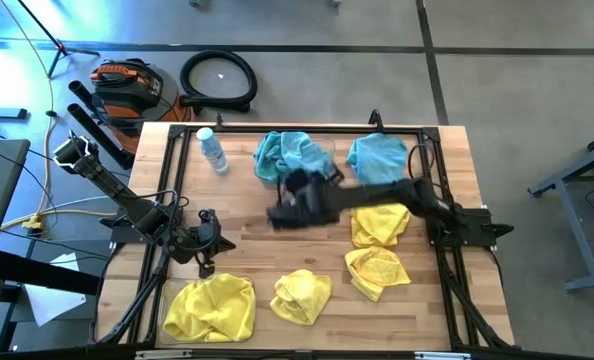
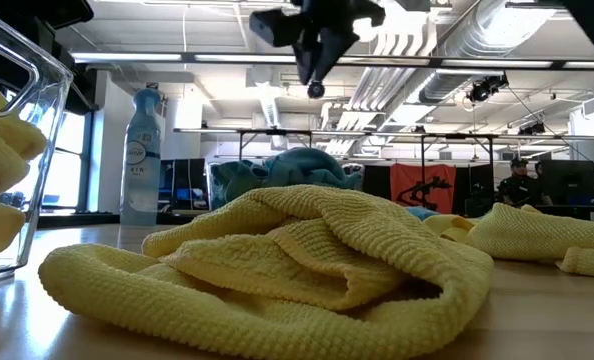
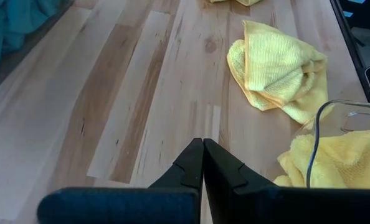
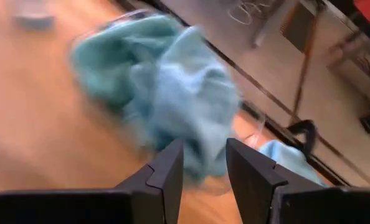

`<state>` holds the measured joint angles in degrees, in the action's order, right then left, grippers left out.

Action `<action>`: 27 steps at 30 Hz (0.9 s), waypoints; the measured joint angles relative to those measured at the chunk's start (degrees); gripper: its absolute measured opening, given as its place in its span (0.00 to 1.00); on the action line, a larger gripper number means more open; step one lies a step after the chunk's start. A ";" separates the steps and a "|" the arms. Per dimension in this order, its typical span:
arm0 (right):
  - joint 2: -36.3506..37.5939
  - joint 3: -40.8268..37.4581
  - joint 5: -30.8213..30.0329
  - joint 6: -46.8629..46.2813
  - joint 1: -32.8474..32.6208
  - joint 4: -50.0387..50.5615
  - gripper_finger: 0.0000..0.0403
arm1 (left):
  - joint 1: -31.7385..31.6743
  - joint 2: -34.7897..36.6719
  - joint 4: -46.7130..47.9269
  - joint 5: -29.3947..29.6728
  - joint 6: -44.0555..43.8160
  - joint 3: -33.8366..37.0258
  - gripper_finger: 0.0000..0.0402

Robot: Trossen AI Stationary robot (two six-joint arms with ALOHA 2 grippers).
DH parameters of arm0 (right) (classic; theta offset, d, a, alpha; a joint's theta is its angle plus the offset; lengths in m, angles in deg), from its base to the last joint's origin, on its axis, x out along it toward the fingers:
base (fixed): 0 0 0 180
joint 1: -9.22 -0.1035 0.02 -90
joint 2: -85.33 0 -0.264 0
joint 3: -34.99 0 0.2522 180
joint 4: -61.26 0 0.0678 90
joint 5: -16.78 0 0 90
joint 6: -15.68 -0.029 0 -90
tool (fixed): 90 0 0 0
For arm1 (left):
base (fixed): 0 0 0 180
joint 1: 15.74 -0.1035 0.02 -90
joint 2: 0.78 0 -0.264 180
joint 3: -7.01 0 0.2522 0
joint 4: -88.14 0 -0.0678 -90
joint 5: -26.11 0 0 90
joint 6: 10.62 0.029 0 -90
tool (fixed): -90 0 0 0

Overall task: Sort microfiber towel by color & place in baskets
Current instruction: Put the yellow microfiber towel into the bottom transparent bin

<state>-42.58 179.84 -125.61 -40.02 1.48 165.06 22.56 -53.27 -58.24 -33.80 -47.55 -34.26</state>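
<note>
Teal-blue towels [image 1: 285,153] are heaped in a clear basket [image 1: 326,152] at the far edge, and another blue towel [image 1: 377,156] lies to its right. Yellow towels [image 1: 213,308] fill a second basket [image 3: 334,109] at the near left. Three loose yellow towels [image 1: 380,224], [image 1: 377,270], [image 1: 302,295] lie on the table. My right gripper [image 4: 203,152] hangs open and empty above the table's middle [image 1: 295,192], just short of the blue heap [image 4: 172,81]. My left gripper [image 3: 202,163] is shut and empty at the left [image 1: 205,262], beside the yellow basket.
A pale blue spray bottle [image 1: 212,151] stands at the far left of the table, left of the blue basket. Bare wood [image 3: 141,93] lies between the left gripper and the blue heap. Black frame rails [image 1: 172,180] run along the table's sides.
</note>
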 joint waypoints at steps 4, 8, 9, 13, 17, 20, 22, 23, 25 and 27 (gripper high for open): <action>3.28 -9.16 -0.41 -4.49 -5.51 -0.72 0.29 | 0.00 0.00 -0.05 0.00 -1.19 0.00 0.00; 8.17 -24.97 0.75 -17.80 -10.66 -1.69 0.29 | -0.02 0.00 -0.64 0.02 -1.58 0.04 0.00; 10.05 -29.26 1.60 -21.06 -12.26 -3.00 0.29 | -0.02 0.02 -0.68 0.02 -1.59 0.04 0.00; 16.92 -43.89 3.36 -30.04 -18.98 -12.26 0.29 | -0.02 0.00 -0.95 0.53 -1.55 0.04 0.00; 24.00 -54.84 1.49 -32.89 -25.11 -22.75 0.29 | -0.04 0.00 -3.25 5.43 -0.74 0.04 0.00; 28.18 -61.52 -1.20 -32.93 -28.57 -29.55 0.29 | -0.29 0.00 -7.57 8.35 3.27 0.04 0.00; 30.43 -65.47 -3.72 -32.88 -30.19 -33.04 0.29 | -1.47 0.00 -12.01 7.10 7.05 0.04 0.00; 31.34 -67.46 -5.16 -32.89 -31.05 -34.71 0.29 | -2.29 0.00 -14.47 5.44 8.80 0.04 0.00; 32.93 -71.57 -7.27 -32.81 -32.21 -38.20 0.29 | -4.05 -0.24 -18.64 1.95 10.81 -0.05 0.00; 34.35 -75.24 -8.01 -32.80 -33.06 -41.57 0.29 | -5.79 -1.47 -19.00 -0.04 11.86 -1.41 0.00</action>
<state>-8.22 104.60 -133.62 -72.82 -31.58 123.48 16.78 -54.74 -77.24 -33.84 -35.69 -35.66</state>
